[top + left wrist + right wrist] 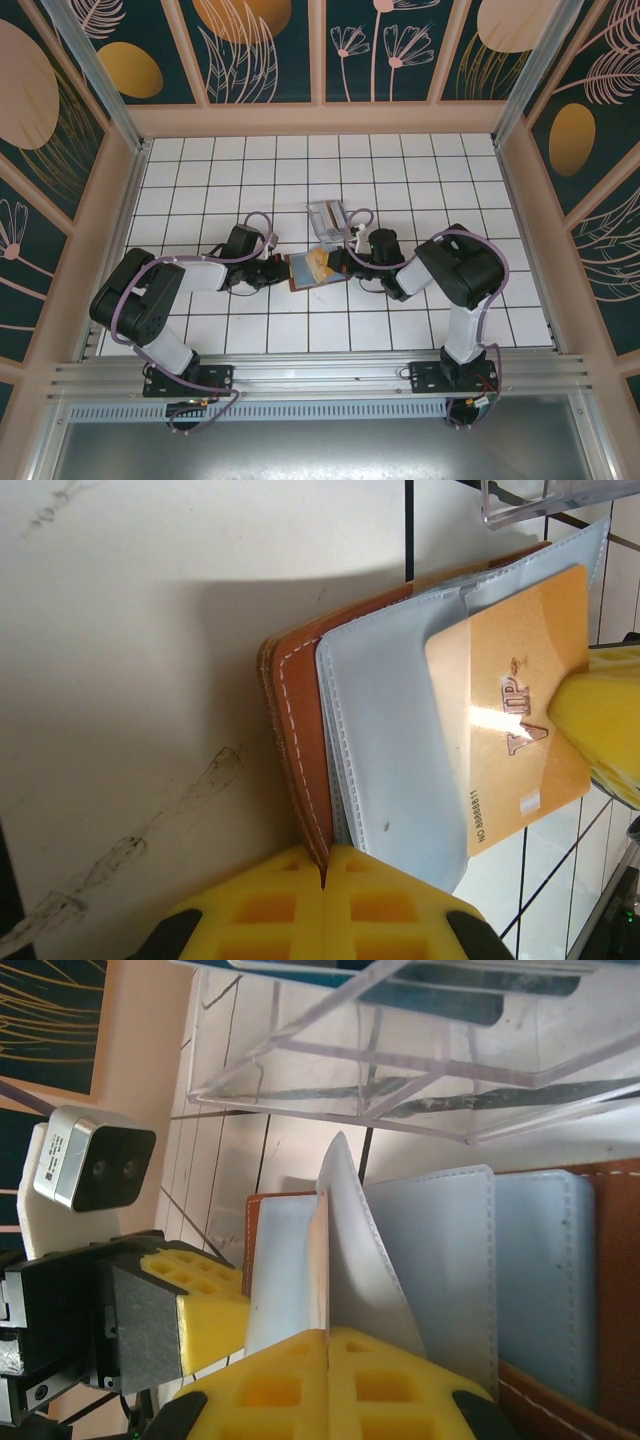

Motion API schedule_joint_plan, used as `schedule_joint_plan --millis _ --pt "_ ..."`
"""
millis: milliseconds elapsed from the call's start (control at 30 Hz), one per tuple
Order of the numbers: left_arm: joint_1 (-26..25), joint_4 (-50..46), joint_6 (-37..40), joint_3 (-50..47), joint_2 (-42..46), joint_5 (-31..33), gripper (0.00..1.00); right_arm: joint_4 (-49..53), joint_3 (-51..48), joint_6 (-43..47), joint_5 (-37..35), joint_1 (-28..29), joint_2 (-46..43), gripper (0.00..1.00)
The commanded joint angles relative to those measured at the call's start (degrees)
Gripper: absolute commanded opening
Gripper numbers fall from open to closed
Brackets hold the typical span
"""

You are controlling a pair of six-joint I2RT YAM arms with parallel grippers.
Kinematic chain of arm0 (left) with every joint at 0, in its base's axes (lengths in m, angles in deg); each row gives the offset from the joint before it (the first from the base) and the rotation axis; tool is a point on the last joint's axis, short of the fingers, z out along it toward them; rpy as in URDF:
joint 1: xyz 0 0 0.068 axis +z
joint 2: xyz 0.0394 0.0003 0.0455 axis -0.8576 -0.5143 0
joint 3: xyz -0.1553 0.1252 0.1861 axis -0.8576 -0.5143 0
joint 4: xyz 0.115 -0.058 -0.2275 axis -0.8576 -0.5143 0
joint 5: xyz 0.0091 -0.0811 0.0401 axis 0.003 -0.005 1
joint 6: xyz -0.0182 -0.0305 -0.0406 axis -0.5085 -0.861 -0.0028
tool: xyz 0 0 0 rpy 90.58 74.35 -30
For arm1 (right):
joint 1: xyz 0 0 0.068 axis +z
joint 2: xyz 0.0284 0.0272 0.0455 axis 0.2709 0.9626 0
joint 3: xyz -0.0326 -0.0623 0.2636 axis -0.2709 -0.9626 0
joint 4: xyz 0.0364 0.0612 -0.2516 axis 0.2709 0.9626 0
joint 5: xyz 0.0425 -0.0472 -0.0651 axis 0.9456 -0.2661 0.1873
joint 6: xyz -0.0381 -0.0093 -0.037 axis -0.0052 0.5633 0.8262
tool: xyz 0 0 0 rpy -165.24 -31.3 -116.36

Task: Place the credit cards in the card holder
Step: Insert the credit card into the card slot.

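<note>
The reddish-brown card holder (312, 268) lies open mid-table between both grippers. My left gripper (325, 858) is shut on the edge of its leather cover (300, 730). A gold credit card (510, 730) marked VIP sits partly inside a clear sleeve (385, 740). My right gripper (327, 1338) is shut on that card, seen edge-on (320, 1260) between two sleeves (450, 1260). From above, the left gripper (286, 273) is at the holder's left side and the right gripper (345, 262) at its right. Dark blue cards (440, 995) show through a clear case.
A clear plastic case (327, 215) stands just behind the card holder, close to the right gripper; its wall (400, 1070) hangs over the sleeves in the right wrist view. White tiled floor (200, 180) extends all around, bounded by dark teal walls with peach-coloured frames (320, 118).
</note>
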State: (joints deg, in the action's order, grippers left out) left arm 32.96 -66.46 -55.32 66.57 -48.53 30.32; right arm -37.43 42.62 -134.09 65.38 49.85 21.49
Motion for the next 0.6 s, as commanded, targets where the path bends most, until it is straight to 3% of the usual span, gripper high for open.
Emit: schedule_joint_plan --millis 0,433,567 --pt "0.09 -2.18 0.87 -1.37 -0.16 0.14 0.0 -3.28 -0.27 -2.26 -3.44 1.73 0.58 0.0" --pt "0.08 -1.74 0.7 -1.7 0.6 -0.27 0.0 -9.28 -1.85 -7.46 -9.85 5.86 3.44 0.0" --pt "0.07 -1.73 0.31 -1.84 1.08 0.09 0.0 -9.27 -1.63 -8.44 -8.32 6.33 3.34 0.1"
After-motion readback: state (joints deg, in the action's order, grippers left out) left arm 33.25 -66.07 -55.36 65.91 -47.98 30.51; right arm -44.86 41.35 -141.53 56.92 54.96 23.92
